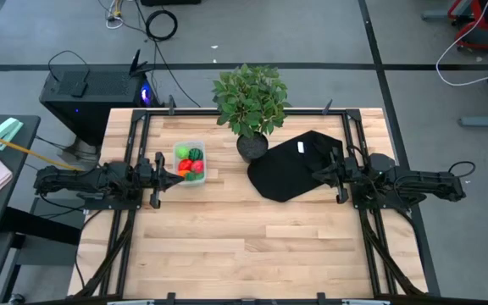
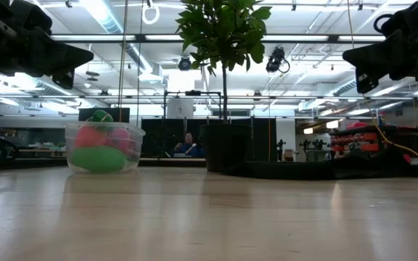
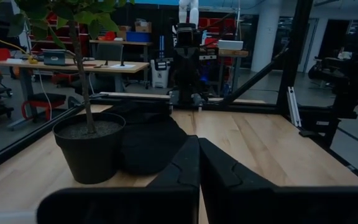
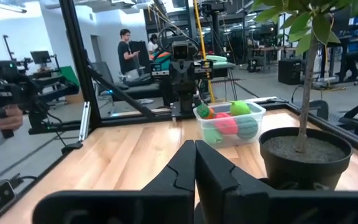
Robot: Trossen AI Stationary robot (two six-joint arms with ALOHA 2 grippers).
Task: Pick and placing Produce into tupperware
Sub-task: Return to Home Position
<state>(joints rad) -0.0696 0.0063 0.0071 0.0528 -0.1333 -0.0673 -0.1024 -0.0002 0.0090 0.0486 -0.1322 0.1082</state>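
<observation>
High view: tupperware [image 1: 179,146] sits on the surface [image 1: 244,246] at its far-left part, produce [image 1: 191,163] piled inside, red, green and orange pieces showing; no loose piece visible elsewhere; left claw [image 1: 174,176] hovers just beside the tub's near-left corner, pointing toward table centre, tips well above the tub, not touching it; tub's long axis runs far-to-near, crosswise to that claw's pointing line; right claw [image 1: 318,175] is well apart, over the black cloth [image 1: 299,169], with the potted plant [image 1: 252,146] between it and the tub; left arm clearly the nearer one. Both arms are held raised and folded along their side rails, claws facing each other. Wrist views: each claw's fingers pressed together, gripping nothing. Judgement: loading looks finished; what's left is parking the arms; left one can draw straight back or sideways at this height without nudging the tub.
</observation>
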